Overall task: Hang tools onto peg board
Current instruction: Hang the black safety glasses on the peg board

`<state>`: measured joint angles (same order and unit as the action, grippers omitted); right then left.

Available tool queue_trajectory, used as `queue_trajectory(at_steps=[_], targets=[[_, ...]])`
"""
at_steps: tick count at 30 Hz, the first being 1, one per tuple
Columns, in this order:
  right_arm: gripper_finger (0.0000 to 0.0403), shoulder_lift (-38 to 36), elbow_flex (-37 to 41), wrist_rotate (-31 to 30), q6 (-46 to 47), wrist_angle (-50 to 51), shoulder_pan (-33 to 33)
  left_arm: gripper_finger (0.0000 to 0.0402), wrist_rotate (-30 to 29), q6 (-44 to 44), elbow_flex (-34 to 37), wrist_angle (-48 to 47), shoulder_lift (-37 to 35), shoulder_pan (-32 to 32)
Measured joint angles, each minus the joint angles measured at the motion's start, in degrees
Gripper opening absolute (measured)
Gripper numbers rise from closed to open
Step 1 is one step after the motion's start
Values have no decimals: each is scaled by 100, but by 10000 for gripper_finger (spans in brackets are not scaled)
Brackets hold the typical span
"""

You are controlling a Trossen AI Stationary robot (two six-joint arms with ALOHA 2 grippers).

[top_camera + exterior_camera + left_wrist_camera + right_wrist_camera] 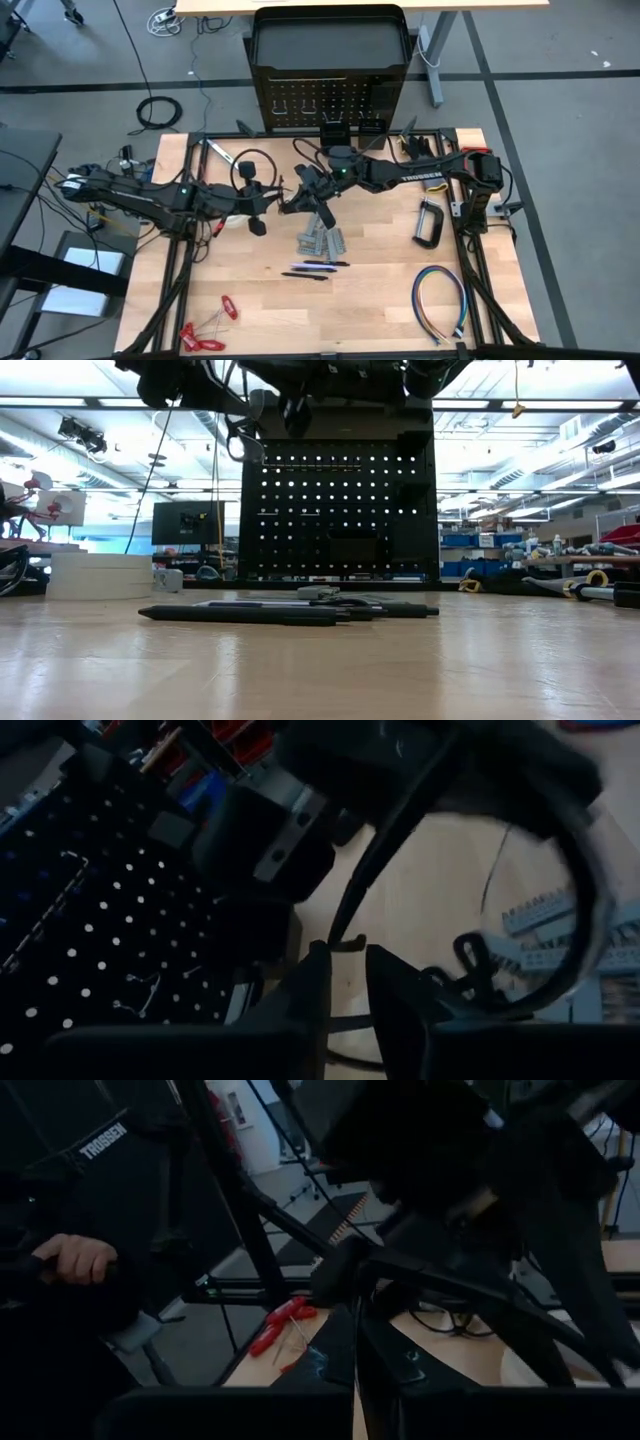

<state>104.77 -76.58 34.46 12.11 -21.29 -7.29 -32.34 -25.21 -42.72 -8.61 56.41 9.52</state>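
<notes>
High view: open wood (380, 300) beside pens (315, 269).

The peg board (338, 510) stands upright at the table's (320, 670) far edge, light showing through its holes. Dark pens (245, 615) lie in front of it, 2 white tape rolls (100, 575) stacked at left.

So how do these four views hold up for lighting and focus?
High view: evenly lit, the table and the clamp sharp. Low view: bright room behind, so the peg board is backlit with light through its holes; the pens sharp, near table soft. Left wrist view: dim and blurred, close dark shapes filling it. Right wrist view: dark, mostly underexposed, red handles still readable.
</notes>
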Motion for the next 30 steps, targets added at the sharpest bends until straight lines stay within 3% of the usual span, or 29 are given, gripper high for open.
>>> queue_trajectory(at_steps=[7, 16, 23, 30], targets=[[10, 0, 0, 4, -165, 2, 89, 74, -350, -43, 2, -11, 21, -2], [10, 0, 0, 6, -1105, 22, 126, 75, -59, 29, 3, -39, 21, -2], [10, 4, 0, 6, -1474, 36, 126, 75, -85, 114, 9, 986, 159, -86], [10, 7, -2, 6, -1234, 142, 133, 75, -987, -2, 11, 1036, 169, -94]])
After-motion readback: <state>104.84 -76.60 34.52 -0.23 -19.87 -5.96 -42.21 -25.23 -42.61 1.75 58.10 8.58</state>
